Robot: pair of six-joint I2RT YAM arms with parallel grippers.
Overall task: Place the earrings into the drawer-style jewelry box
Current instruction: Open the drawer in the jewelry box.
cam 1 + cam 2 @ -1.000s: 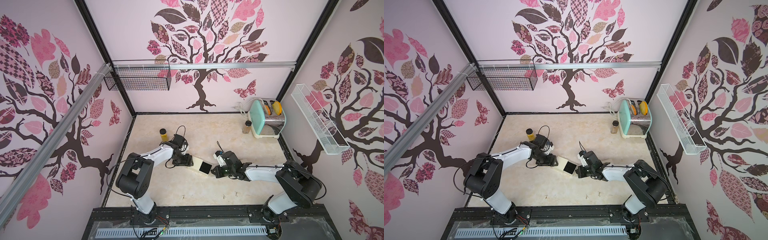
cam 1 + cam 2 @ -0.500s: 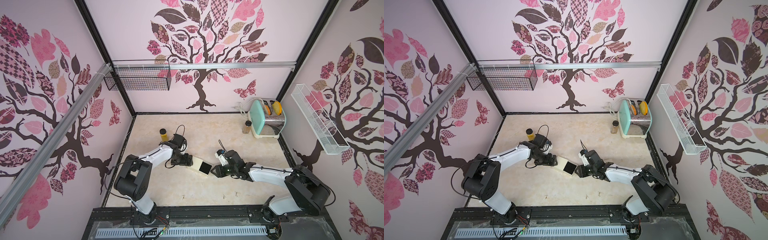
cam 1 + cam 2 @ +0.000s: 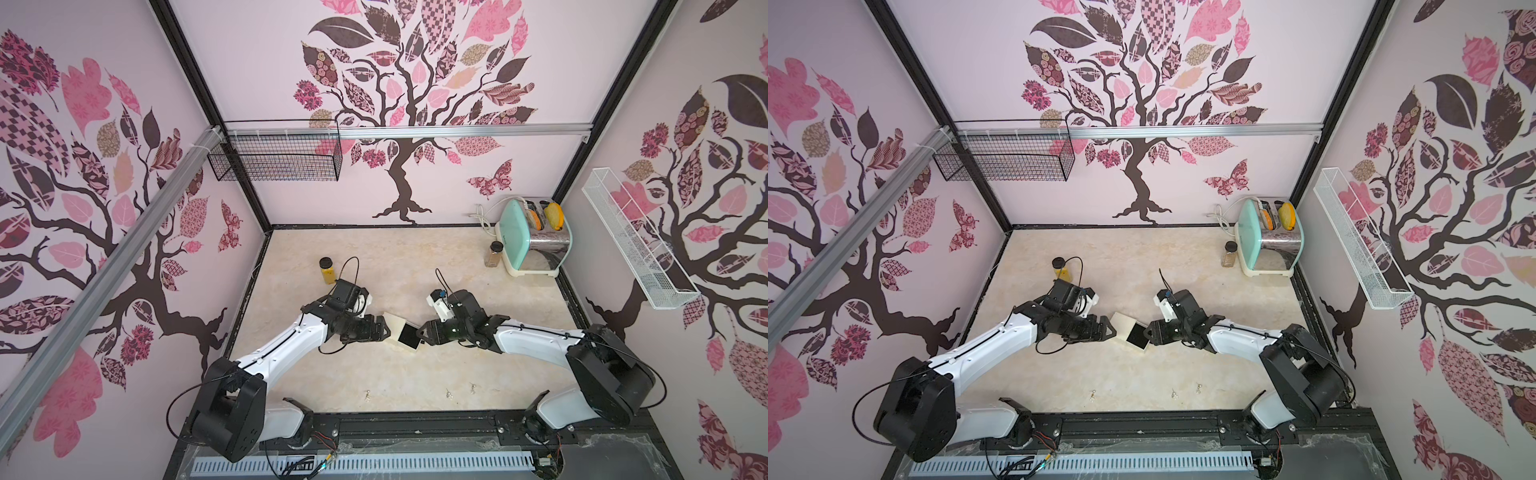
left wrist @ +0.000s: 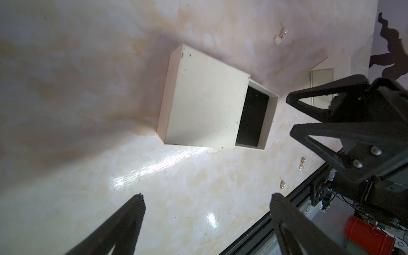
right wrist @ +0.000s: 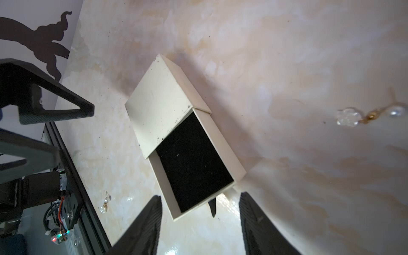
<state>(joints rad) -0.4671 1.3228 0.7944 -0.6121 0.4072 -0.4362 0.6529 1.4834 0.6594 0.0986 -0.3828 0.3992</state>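
The drawer-style jewelry box [image 3: 393, 326] [image 3: 1122, 323] is a cream sleeve lying mid-table, and its black-lined drawer [image 3: 409, 335] [image 5: 194, 163] is pulled out and holds nothing. My left gripper [image 3: 385, 331] [image 4: 207, 198] stands open just left of the sleeve, touching nothing. My right gripper [image 3: 421, 333] [image 5: 200, 197] is open at the drawer's outer end, its fingers either side of the small black pull tab [image 5: 212, 208]. Three earrings [image 3: 367, 395] [image 3: 448, 393] [image 3: 472, 388] lie near the front edge. In the right wrist view, another earring [image 5: 371, 114] rests beside the box.
A yellow-filled jar [image 3: 328, 270] stands behind the left arm. A brown jar [image 3: 494, 253] and a mint toaster [image 3: 536, 237] sit at the back right. A black wire basket [image 3: 278, 156] and a white wire shelf [image 3: 636, 237] hang on the walls. A black rail [image 3: 415, 419] borders the front.
My right gripper has gone from shut to open, letting go of the drawer's tab. The left gripper has opened wider, off the sleeve. The right arm's elbow has swung out to the right.
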